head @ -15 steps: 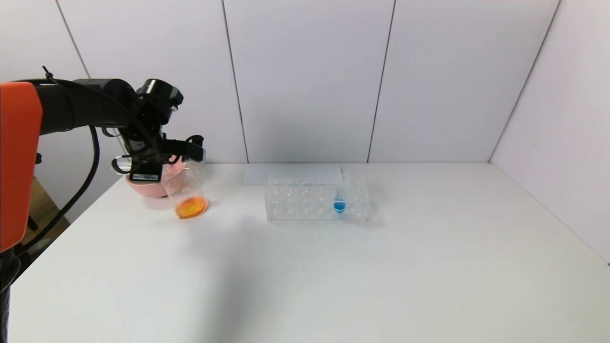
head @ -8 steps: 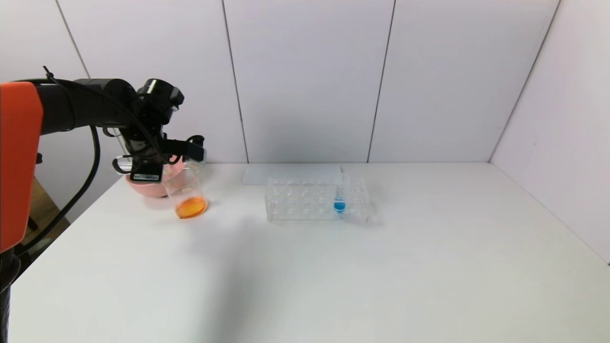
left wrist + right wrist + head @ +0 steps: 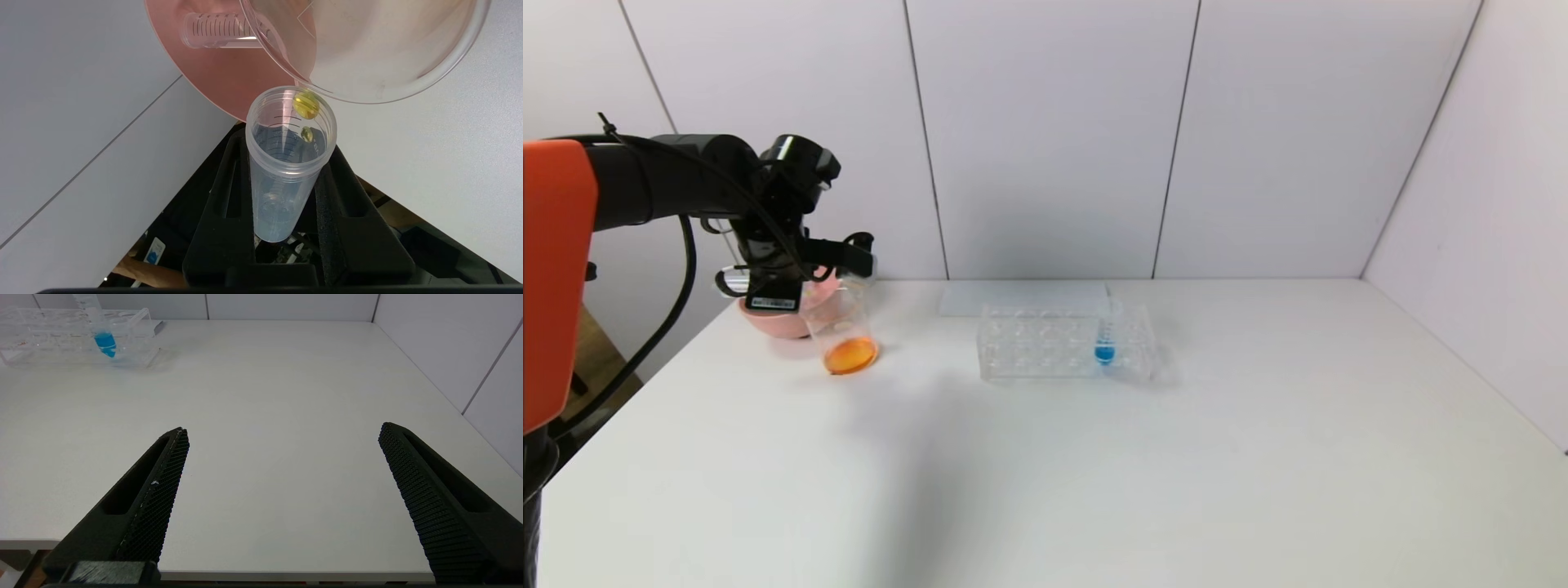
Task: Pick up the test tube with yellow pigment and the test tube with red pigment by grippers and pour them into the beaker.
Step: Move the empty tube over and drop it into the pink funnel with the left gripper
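Left gripper point(image 3: 286, 212): it is clenching the test tube with yellow pigment point(image 3: 286, 163) between its two black fingers, just above the beaker's rim.
Test tube with yellow pigment: it is lying tipped over with its open mouth at the beaker's lip; only a couple of yellow drops are clinging inside near the mouth, and the rest of the tube is looking clear.
Beaker point(image 3: 843, 327): it is standing on the table point(image 3: 1094, 474), just in front of the pink bowl and well to the left of the tube rack; orange liquid is sitting at its bottom.
Pink bowl point(image 3: 768, 320): it is sitting right behind the beaker, partly hidden by the left gripper; a clear graduated tube point(image 3: 216, 30) is lying inside it, its contents not discernible.
Tube rack point(image 3: 1066, 343): it is standing to the right of the beaker, holding one tube with blue liquid point(image 3: 1104, 336) upright near its right end.
Right gripper point(image 3: 282, 482): it is hanging released, fingers wide apart, low over the near table edge, well apart from the beaker.
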Robot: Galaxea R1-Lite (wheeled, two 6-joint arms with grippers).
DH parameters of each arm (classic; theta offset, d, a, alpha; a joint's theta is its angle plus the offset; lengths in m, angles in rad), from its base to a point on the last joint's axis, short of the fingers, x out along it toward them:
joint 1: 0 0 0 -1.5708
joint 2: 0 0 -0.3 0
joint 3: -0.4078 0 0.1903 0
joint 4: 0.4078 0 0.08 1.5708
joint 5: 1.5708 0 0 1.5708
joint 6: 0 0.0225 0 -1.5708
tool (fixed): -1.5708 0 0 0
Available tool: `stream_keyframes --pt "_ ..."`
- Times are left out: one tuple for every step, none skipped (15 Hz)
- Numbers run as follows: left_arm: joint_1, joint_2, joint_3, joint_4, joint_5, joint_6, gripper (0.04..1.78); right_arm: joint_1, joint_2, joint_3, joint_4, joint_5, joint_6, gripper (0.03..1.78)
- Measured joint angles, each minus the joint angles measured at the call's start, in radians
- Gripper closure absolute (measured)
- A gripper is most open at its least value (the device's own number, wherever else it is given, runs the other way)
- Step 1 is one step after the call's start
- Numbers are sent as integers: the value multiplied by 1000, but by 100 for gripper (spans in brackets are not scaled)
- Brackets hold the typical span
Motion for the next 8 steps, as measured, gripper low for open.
stream_keyframes --pt "-1 0 0 0 2 0 138 0 0 0 0 0 0 11" --pt "-1 0 0 0 3 0 138 0 0 0 0 0 0 11" --pt "-2 0 0 0 4 0 138 0 0 0 0 0 0 11" --pt "-3 1 0 0 7 3 138 0 0 0 0 0 0 11" --pt "-4 1 0 -1 17 14 138 0 0 0 0 0 0 11" --pt "-5 1 0 -1 32 20 138 0 0 0 0 0 0 11" --pt "-7 1 0 -1 48 25 138 0 0 0 0 0 0 11" --pt "-9 1 0 -3 51 29 138 0 0 0 0 0 0 11"
